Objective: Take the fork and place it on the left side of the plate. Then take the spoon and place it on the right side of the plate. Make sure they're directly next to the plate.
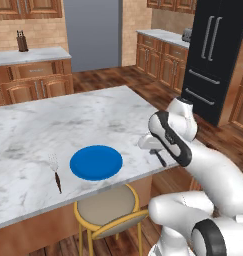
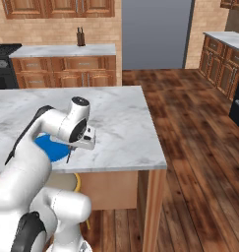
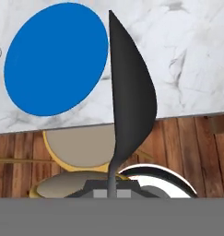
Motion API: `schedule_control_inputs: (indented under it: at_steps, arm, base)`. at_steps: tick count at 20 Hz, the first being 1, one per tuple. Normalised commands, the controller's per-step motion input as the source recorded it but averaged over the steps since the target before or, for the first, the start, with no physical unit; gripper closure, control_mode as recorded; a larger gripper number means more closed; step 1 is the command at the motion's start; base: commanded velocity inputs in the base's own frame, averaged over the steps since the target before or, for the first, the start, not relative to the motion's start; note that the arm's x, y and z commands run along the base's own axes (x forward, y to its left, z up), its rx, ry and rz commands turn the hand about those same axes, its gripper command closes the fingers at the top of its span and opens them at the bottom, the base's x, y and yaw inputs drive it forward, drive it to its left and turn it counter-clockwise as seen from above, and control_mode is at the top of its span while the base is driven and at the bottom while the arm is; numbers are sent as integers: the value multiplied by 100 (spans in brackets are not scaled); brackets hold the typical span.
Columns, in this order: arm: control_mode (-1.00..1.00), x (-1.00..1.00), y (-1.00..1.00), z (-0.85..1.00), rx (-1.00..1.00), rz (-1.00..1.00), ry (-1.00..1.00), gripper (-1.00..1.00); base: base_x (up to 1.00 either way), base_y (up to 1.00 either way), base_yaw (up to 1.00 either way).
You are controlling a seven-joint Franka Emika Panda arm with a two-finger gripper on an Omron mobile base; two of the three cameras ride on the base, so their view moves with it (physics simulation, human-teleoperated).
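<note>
On the marble island, left to right, lie the fork (image 1: 55, 171), just beside the blue plate (image 1: 96, 162), then the gripper (image 1: 155, 151) clamped on the spoon (image 3: 130, 97). The spoon hangs above the counter's near edge, right of the plate, its long axis pointing away from the hand.

The arm covers most of the blue plate (image 2: 48, 147) in the right base view. The gripper's (image 1: 154, 150) fingers are in sight in the hand view, clamped on the spoon's thin handle. The spoon's (image 3: 127, 92) handle end is hidden below.
</note>
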Motion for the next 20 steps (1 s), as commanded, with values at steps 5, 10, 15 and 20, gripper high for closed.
schedule_control_inputs:
  at_steps: [5, 10, 15, 20]
  arm:
    - [-100, 65, 11, -44, 0, 1, 1, 100]
    - [-100, 37, 10, -31, 0, 0, -2, 100]
    - [-100, 22, 10, -31, 0, 0, -10, 100]
    - [-100, 8, 14, -31, 0, 0, -15, 100]
  base:
    - [0, 0, 0]
    - [0, 0, 0]
    - [0, 0, 0]
    - [0, 0, 0]
